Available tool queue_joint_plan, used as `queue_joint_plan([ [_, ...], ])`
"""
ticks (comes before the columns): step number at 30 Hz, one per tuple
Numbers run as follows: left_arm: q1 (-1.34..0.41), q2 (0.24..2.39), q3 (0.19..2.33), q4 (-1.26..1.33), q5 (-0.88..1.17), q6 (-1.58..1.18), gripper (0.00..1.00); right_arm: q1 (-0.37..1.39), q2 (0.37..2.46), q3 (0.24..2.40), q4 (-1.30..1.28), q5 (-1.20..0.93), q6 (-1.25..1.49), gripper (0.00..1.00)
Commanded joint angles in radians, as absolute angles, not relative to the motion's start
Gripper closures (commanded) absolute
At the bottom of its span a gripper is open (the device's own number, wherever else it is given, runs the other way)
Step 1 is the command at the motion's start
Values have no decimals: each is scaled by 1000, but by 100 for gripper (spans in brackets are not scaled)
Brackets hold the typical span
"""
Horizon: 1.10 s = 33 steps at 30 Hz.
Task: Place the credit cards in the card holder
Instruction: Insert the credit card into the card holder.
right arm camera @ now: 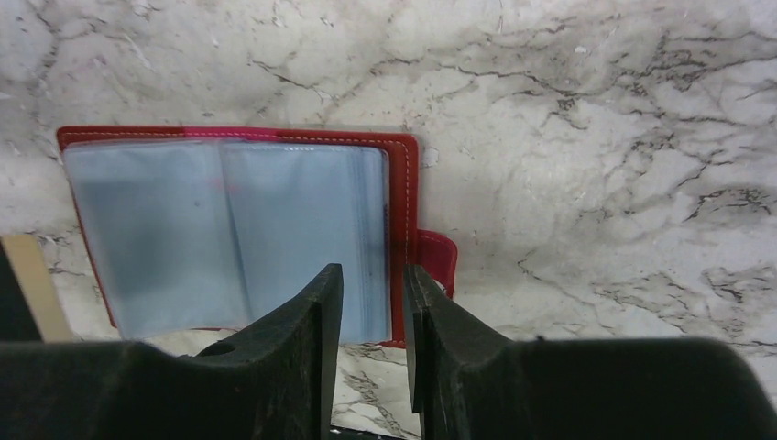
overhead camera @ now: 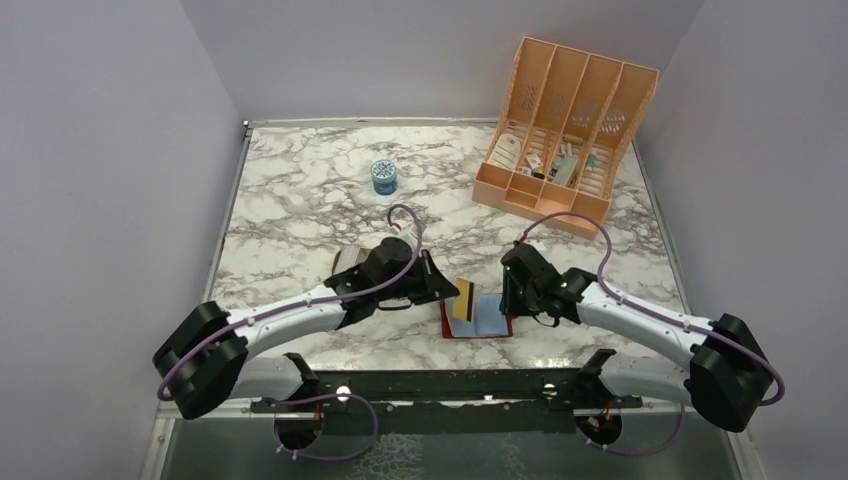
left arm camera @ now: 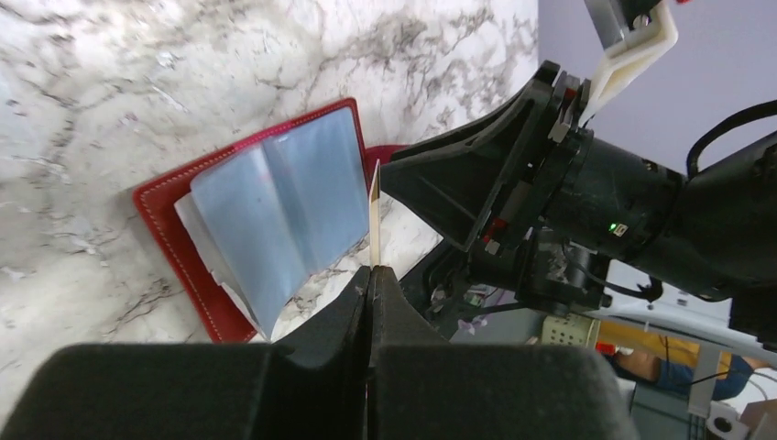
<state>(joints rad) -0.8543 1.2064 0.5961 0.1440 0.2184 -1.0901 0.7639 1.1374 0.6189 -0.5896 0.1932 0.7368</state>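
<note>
While clamped shut on one credit card (left arm camera: 374,215), the left gripper (left arm camera: 371,275) holds it on edge over the open card holder (left arm camera: 275,206), likely to line up a pocket. The card's long axis seems to run front-to-back. The right gripper (right arm camera: 371,284), jaws slightly apart and empty, hovers over the holder's right edge, perhaps to steady it.

The top external camera looks down and forward from high behind the near edge, taking in the whole white, grey-veined marble tabletop (overhead camera: 300,190) from afar. The left wrist camera sits low and close just behind the black left gripper (left arm camera: 371,275), facing across the table toward the black right arm (left arm camera: 623,211). The right wrist camera looks steeply down past the black right gripper (right arm camera: 371,275), very near the surface. All three share the open dark red leather card holder with pale blue plastic pockets (overhead camera: 480,318) and the marble around it.
</note>
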Motion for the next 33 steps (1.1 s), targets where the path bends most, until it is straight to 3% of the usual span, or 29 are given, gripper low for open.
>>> queue_joint_plan([
  [1,-911,1301,602,275,165,-1115,100,759,1163,581,-554,151,797,70],
  [16,-939,1431,575,284,108,-1074,100,759,1128,491,-526,63,888,74],
  [33,-939,1453,559,297,100,-1083,100,759,1089,505,-559,102,894,73],
])
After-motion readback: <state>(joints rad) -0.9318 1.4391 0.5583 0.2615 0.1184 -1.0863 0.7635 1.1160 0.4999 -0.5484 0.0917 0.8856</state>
